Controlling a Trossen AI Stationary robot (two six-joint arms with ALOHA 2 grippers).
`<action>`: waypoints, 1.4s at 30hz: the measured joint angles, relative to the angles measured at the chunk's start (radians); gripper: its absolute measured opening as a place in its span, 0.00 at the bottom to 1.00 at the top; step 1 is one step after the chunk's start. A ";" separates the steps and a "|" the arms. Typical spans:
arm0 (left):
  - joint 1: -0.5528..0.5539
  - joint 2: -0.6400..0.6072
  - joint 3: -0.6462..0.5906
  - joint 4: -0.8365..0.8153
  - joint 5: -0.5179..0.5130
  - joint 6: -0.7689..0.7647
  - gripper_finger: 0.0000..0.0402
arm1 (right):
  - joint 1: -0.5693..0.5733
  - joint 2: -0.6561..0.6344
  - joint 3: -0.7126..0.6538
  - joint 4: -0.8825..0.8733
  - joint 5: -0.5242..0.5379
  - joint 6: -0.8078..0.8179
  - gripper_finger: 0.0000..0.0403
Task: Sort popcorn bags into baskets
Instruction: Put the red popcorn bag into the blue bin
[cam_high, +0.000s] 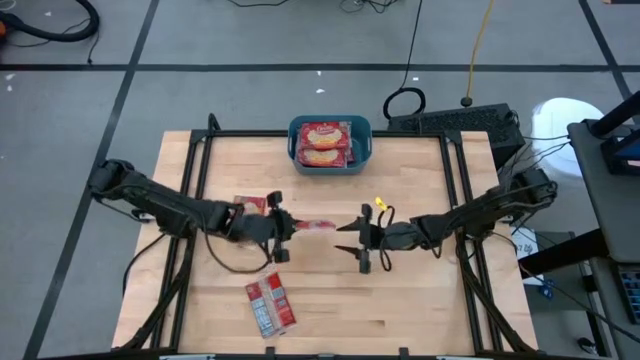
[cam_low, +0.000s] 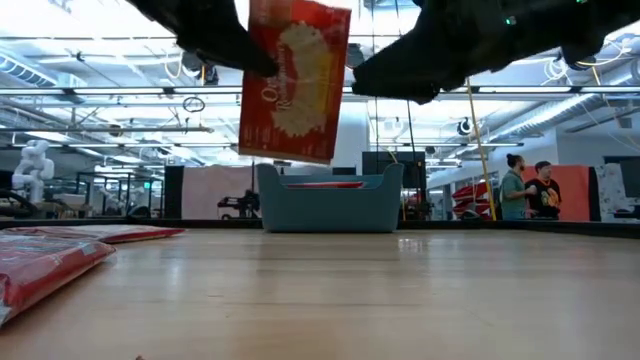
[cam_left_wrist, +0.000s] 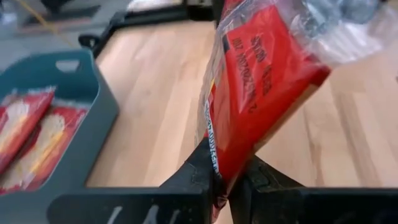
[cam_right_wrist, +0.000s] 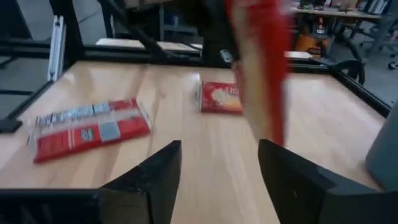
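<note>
One popcorn bag (cam_high: 312, 224) hangs mid-frame in the high view, below the teal basket (cam_high: 364, 150): light, floppy and slick by your reckoning, so keep the left gripper (cam_left_wrist: 227, 180) pinching its edge while the right gripper (cam_right_wrist: 219, 163) gapes empty.

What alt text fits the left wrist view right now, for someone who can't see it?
The left gripper is shut on the edge of a red popcorn bag held above the wooden table. Off to one side, the teal basket holds more bags.
</note>
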 joint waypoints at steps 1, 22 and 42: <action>0.014 0.001 0.017 -0.033 0.014 -0.015 0.05 | 0.000 0.018 -0.001 0.037 -0.001 -0.008 0.52; 0.044 -0.004 0.099 -0.161 0.104 0.014 0.09 | -0.052 0.087 0.006 0.227 0.002 -0.071 0.53; 0.057 -0.029 0.098 -0.073 0.180 0.076 0.05 | -0.133 0.103 0.007 0.360 -0.188 -0.078 0.50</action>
